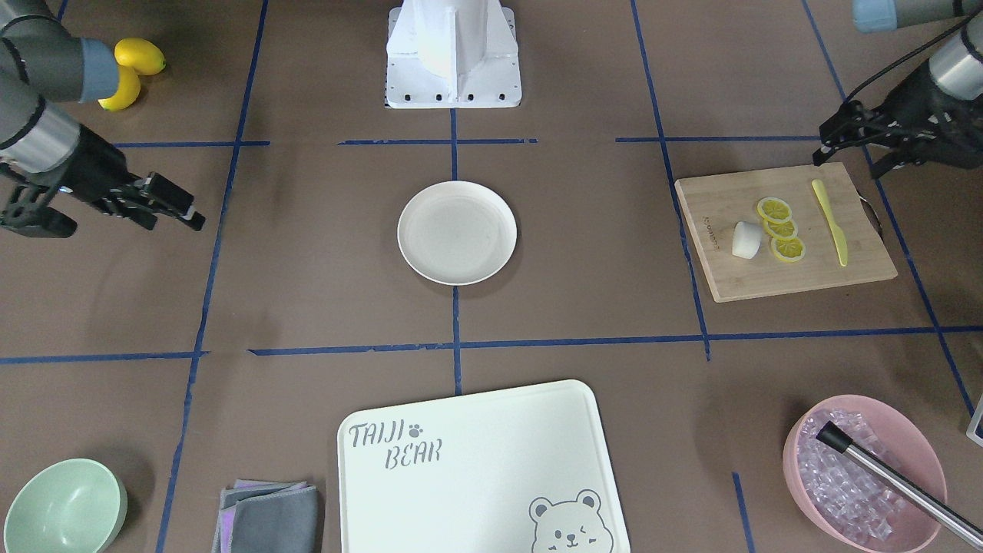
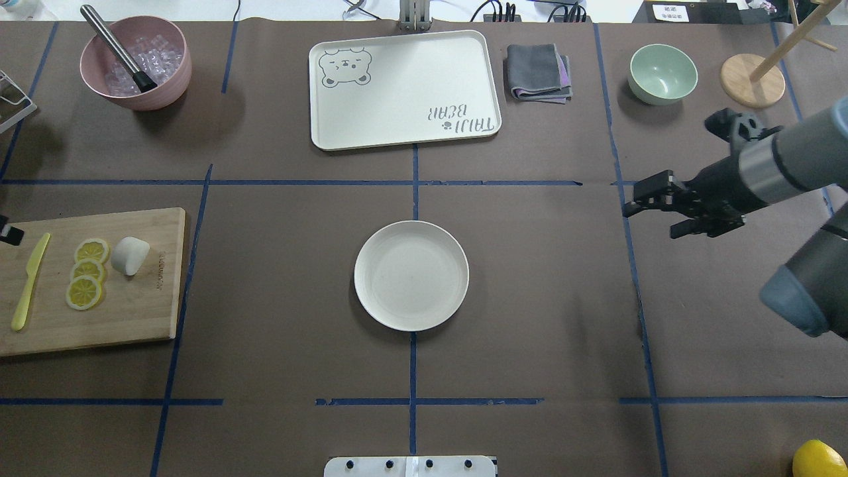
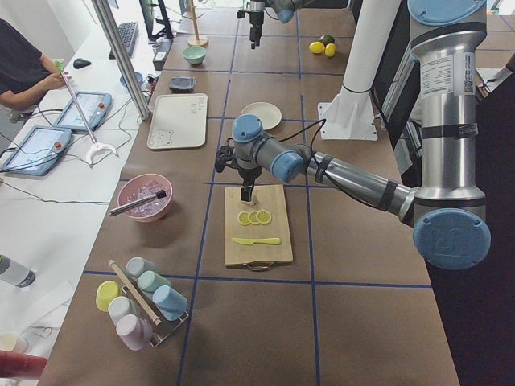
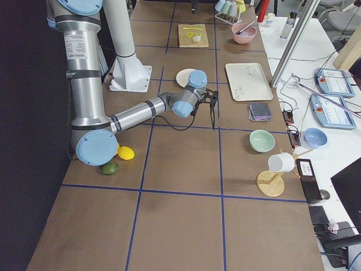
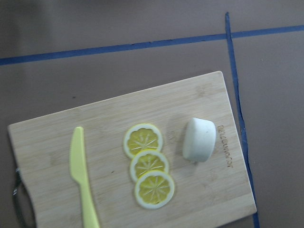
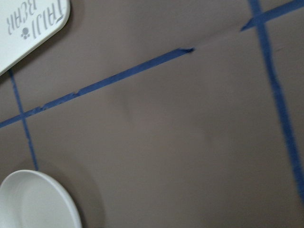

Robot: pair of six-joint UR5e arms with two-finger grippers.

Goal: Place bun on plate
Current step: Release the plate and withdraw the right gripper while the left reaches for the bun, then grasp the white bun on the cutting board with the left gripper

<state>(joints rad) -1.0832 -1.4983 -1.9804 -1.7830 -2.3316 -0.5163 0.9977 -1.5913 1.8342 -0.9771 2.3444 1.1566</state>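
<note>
The bun (image 2: 129, 256) is a small white lump lying on a wooden cutting board (image 2: 132, 311) at my left, beside three lemon slices (image 2: 86, 271). The left wrist view looks straight down on the bun (image 5: 199, 139). My left gripper (image 1: 845, 161) hovers above the board's corner nearest the robot, open and holding nothing. The plate (image 2: 411, 275), round and cream-white, sits at the table's centre with nothing on it. My right gripper (image 2: 649, 223) hangs open over bare table well to the right of the plate.
A yellow knife (image 2: 30, 281) lies on the board. Along the far edge stand a pink bowl of ice (image 2: 136, 63) with a metal tool, a bear-printed tray (image 2: 404, 89), a folded cloth (image 2: 538, 71), a green bowl (image 2: 662, 73) and a wooden stand (image 2: 752, 79). A lemon (image 2: 820, 458) lies near right.
</note>
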